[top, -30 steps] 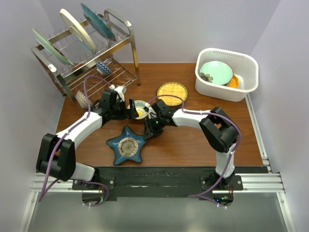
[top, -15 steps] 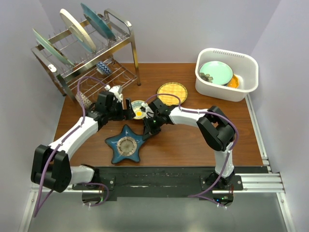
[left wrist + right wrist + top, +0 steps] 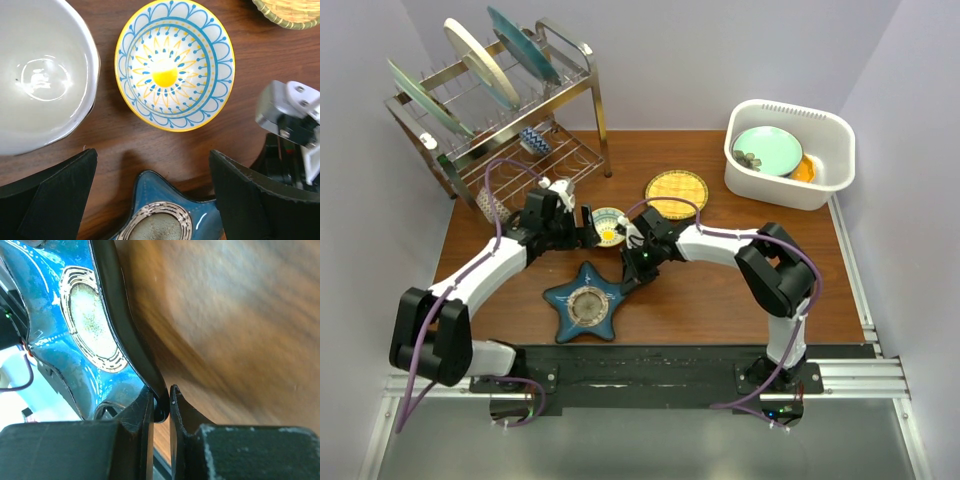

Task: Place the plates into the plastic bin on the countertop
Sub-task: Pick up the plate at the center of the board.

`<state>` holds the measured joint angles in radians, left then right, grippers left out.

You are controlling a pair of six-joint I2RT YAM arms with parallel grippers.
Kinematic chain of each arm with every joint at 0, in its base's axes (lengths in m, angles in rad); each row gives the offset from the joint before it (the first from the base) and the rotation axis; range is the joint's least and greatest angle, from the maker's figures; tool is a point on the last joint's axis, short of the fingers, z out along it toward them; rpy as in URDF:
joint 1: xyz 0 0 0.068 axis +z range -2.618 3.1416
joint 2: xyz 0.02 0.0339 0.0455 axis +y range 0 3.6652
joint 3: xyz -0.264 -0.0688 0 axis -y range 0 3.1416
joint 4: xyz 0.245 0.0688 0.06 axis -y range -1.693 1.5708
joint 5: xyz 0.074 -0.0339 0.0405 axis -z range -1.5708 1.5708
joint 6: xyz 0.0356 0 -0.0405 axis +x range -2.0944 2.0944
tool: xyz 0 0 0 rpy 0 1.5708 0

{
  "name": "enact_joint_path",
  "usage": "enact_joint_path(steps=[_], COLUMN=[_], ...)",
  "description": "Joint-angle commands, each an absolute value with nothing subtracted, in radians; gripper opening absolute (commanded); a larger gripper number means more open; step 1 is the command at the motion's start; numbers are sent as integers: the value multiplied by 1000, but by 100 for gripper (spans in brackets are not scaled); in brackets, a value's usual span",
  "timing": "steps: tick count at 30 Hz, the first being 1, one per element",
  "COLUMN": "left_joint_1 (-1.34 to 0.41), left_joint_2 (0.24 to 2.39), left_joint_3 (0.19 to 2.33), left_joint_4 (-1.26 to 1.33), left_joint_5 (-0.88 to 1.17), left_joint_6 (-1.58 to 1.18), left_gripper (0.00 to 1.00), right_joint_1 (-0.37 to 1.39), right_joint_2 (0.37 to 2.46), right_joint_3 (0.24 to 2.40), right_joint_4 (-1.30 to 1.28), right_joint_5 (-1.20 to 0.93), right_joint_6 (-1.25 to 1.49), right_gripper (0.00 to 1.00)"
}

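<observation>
**Star-shaped plate: clamped at one tip by right gripper**

Shifted a little toward the lower right of the top view since half a second ago, and turned slightly: star-shaped plate [image 3: 587,303], dark blue with a pale ringed centre.

- Location: on the worktop [image 3: 720,300], lower centre of the top view, well apart from the plastic bin [image 3: 832,180] at upper right.
- Relation to right gripper [image 3: 628,280]: the gripper sits at the plate's upper-right tip. The wrist view shows its fingers clenched on the dark rim [image 3: 161,400], with the blue face to the left of them.
- Orientation: five arms of about equal reach, so no long axis. One arm points up the frame toward the small bowl [image 3: 608,226]. Whether the held tip is raised off the worktop cannot be told.
- Left gripper [image 3: 152,165]: jaws spread wide and holding nothing, over bare wood between the small bowl above and the star plate's arm below. A white dish [image 3: 45,75] lies at upper left of that view.
- Bin contents: mint green plate [image 3: 767,150] and orange plate [image 3: 803,170].
- Yellow patterned plate [image 3: 676,190]: flat on the worktop, above the right gripper.
</observation>
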<state>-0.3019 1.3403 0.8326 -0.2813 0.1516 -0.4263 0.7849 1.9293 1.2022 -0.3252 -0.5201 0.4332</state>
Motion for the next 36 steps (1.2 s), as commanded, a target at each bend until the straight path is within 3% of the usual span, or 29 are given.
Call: enact_joint_path(steps=[1, 10, 36], left_joint_1=[-296, -298, -296], left_joint_2=[1374, 1396, 1305], left_joint_3=[848, 861, 772], left_joint_4=[-206, -181, -193], left_joint_5=[199, 230, 195], left_joint_6=[-426, -428, -463], left_gripper=[98, 98, 98], right_joint_1=[788, 764, 733], right_joint_2=[1832, 1743, 1629], right_joint_3=[1167, 1098, 1206], right_joint_4=[-353, -270, -422], right_joint_5=[-512, -580, -810], right_joint_6=[426, 476, 255], right_gripper=[0, 0, 0])
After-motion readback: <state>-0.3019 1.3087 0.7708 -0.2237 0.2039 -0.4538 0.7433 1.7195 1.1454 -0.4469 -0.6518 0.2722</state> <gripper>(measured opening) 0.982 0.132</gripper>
